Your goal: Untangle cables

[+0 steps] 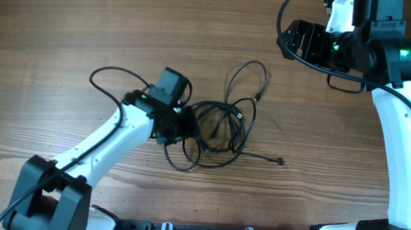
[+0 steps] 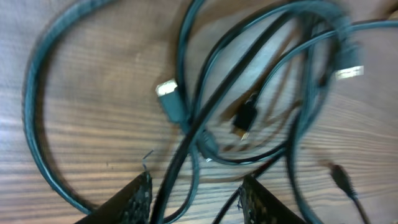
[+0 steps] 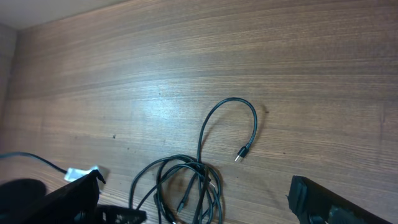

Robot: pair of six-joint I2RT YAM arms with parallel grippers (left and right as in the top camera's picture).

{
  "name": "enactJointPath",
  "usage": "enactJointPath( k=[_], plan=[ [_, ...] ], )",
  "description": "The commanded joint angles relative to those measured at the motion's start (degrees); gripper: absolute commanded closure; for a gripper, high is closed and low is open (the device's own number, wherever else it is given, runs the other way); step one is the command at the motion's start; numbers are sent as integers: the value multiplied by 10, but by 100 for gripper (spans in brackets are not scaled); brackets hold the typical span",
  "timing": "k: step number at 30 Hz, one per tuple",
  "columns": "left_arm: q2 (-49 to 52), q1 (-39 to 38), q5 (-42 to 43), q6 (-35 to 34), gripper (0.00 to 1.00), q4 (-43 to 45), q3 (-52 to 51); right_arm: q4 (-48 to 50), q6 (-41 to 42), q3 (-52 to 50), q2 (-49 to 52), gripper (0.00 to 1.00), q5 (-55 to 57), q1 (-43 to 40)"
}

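Cables (image 2: 176, 107) in a tangle, strands between the parted left fingers (image 2: 134, 202).

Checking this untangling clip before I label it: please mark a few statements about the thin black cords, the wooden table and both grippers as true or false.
1. The thin black cables lie tangled on the brown wooden table. True.
2. The right gripper grips a cable. False: it is open, apart from the tangle, holding nothing.
3. The left gripper is at the tangle, its jaws apart. True.
4. Every plug end is buried in the bundle. False: one loop arcs out, and its plug end lies free on the wood.
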Motion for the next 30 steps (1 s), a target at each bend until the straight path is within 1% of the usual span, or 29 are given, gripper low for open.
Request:
enactJointPath(
  k=[1, 2, 3, 4, 5, 8, 10, 14, 15, 19, 23, 27, 30],
  plan=[
    [26, -16, -31, -47, 57, 4, -19, -1, -7, 10, 7, 0, -9, 2],
    [32, -18, -31, -47, 59, 7, -19, -1, -7, 10, 7, 0, -9, 2],
    [37, -20, -31, -47, 63, 13, -19, -1, -7, 10, 7, 0, -9, 2],
    [42, -21, -32, -47, 81, 23, -19, -1, -7, 10, 7, 0, -9, 2],
    [44, -21, -34, -47, 96, 34, -19, -1, -7, 10, 7, 0, -9, 2],
    [33, -18, -39, -44, 96, 82, -9, 0, -3, 10, 7, 0, -22, 2],
    [11, -16, -70, -37, 96, 86, 23, 3, -3, 10, 7, 1, -42, 2],
    [-61, 0, -98, 33, 96, 78, 134, 12, -3, 10, 7, 0, -61, 7],
    [-90, 10, -97, 46, 96, 78, 188, 14, -3, 10, 7, 0, -61, 12],
    [-136, 19, -95, 45, 96, 79, 289, 20, -3, 10, 7, 0, -61, 23],
    [-161, 19, -69, 29, 96, 79, 349, 34, -3, 10, 7, 0, -74, 29],
    [-176, 19, -62, -22, 96, 90, 362, 57, -3, 10, 7, 2, -125, 30],
    [-186, 23, -54, -56, 96, 122, 362, 73, -3, 10, 7, 3, -164, 30]
  ],
)
